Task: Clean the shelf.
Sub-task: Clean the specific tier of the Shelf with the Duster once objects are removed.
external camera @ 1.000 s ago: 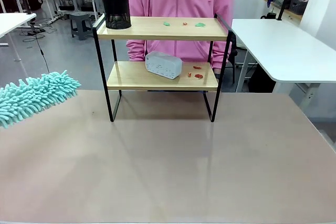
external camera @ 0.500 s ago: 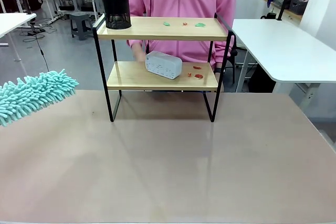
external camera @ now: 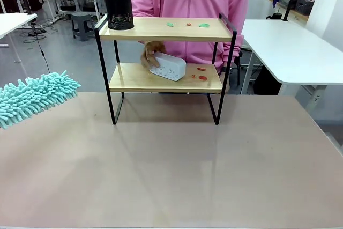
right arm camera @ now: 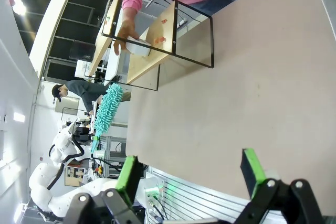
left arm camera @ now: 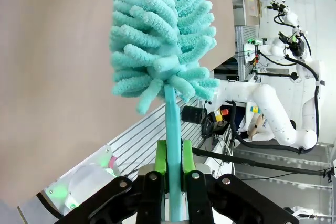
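The shelf (external camera: 166, 29) stands at the table's far side, with a person in pink behind it. Green scraps (external camera: 204, 24) lie on its top board and red scraps (external camera: 202, 77) on the lower board. The person's hand (external camera: 151, 53) grips a white box (external camera: 170, 67) on the lower board. A teal fluffy duster (external camera: 35, 97) hangs over the table's left edge, well left of the shelf. My left gripper (left arm camera: 174, 157) is shut on the duster's handle (left arm camera: 170, 108). My right gripper (right arm camera: 189, 166) is open and empty above the bare table, far from the shelf (right arm camera: 157, 35).
A black mesh cup (external camera: 118, 8) stands on the left end of the top board. The brown table (external camera: 171, 170) spreads wide in front of the shelf. White tables (external camera: 289, 46) stand to the right and far left.
The person's hand has come in over the lower board and taken hold of the white box. The duster has hardly moved.
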You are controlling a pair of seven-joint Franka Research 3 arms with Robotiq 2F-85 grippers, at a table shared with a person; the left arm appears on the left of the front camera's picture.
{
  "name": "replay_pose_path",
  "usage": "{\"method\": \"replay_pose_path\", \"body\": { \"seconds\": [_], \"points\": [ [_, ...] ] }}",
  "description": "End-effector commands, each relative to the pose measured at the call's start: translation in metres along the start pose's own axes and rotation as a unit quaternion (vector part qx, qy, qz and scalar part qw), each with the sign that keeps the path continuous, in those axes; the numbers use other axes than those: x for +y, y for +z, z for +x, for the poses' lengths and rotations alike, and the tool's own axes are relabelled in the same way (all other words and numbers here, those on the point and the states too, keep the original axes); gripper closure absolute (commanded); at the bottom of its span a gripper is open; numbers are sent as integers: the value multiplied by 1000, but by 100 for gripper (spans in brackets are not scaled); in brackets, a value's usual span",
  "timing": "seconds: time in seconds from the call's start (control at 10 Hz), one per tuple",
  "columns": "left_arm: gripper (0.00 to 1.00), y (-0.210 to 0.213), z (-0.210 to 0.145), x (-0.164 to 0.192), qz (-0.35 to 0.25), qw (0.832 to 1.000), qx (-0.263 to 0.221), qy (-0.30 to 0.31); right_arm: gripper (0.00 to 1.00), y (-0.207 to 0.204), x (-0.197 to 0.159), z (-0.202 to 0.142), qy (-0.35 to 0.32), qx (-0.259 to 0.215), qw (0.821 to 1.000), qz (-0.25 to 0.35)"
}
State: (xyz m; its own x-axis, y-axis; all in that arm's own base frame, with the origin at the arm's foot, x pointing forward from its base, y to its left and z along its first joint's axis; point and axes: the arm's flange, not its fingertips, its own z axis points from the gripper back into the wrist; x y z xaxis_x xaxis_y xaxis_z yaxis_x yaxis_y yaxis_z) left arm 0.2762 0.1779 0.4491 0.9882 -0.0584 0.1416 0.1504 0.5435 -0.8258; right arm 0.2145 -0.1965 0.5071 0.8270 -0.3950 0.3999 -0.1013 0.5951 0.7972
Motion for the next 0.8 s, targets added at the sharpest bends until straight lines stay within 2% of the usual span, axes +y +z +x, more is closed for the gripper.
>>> {"method": "replay_pose_path", "body": {
  "seconds": [0.0, 0.4, 0.5, 0.7],
  "points": [
    [100, 3, 2, -4, -14, 1000, -8, 4, 0, 0, 2, 2, 13, -4, 1000, 7],
    [100, 3, 2, -4, -14, 1000, -8, 4, 0, 0, 2, 2, 13, -4, 1000, 7],
    [88, 0, 0, 0, 0, 1000, 0, 0, 0, 0, 2, 2, 13, -4, 1000, 7],
    [88, 3, -8, -17, 23, 996, 67, -48, 0, 0, 2, 2, 13, -4, 1000, 7]
  ]
}}
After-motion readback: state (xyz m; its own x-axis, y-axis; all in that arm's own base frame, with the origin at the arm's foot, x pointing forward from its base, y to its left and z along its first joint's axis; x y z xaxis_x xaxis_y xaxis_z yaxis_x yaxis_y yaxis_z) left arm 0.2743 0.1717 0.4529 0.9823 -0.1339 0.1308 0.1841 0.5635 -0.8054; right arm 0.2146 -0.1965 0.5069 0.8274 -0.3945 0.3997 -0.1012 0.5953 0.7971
